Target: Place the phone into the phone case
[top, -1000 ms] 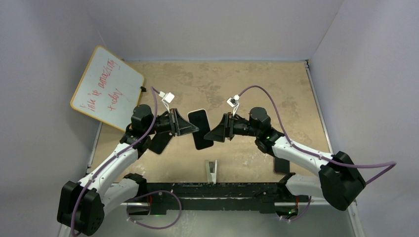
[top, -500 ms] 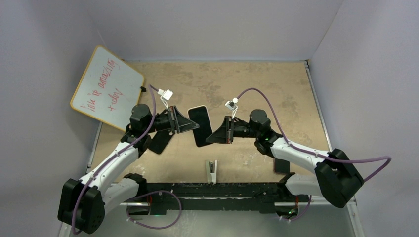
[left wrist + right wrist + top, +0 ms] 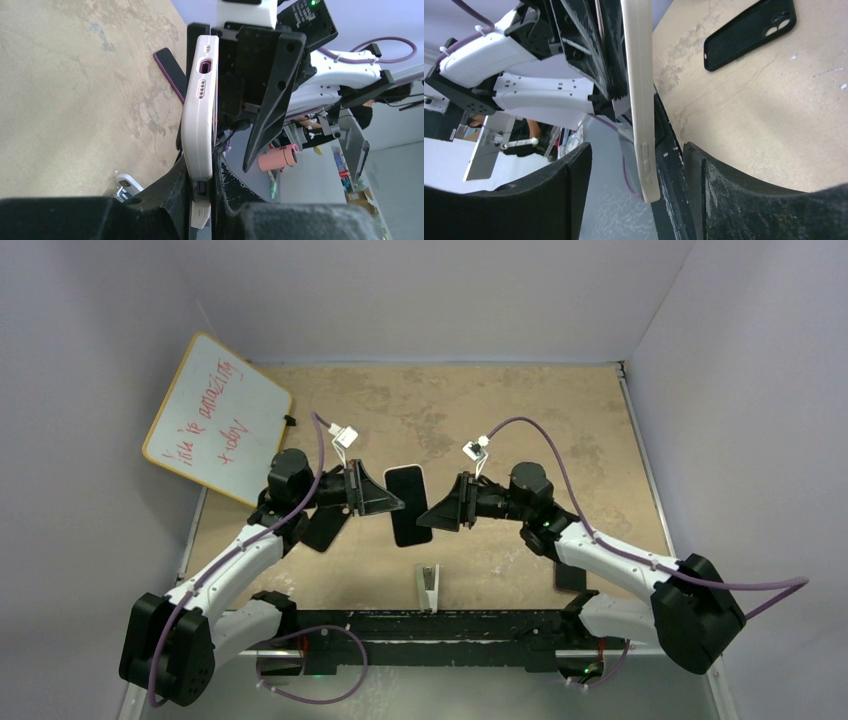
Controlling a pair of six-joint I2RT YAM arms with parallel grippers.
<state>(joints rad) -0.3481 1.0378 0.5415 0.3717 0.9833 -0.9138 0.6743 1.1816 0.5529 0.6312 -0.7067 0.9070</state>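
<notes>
A white phone case (image 3: 408, 504) with a dark face inside its rim hangs above the table's middle, between both grippers. I cannot tell how far a phone sits in it. My left gripper (image 3: 397, 504) is shut on its left edge, and the case's white edge (image 3: 200, 110) runs up from between the fingers (image 3: 202, 167). My right gripper (image 3: 422, 515) is open, its fingers standing apart on either side of the case's other edge (image 3: 639, 100), gripper midpoint (image 3: 636, 150).
A black phone case (image 3: 325, 528) lies on the table under the left arm, and also shows in the right wrist view (image 3: 749, 32). A dark slab with a purple rim (image 3: 570, 575) lies by the right arm. A whiteboard (image 3: 215, 418) leans at the far left. A stapler sits near the front edge.
The held case drifted slightly away and then back toward the near side. Both arms shifted a little with it. The left grip has stayed shut.
</notes>
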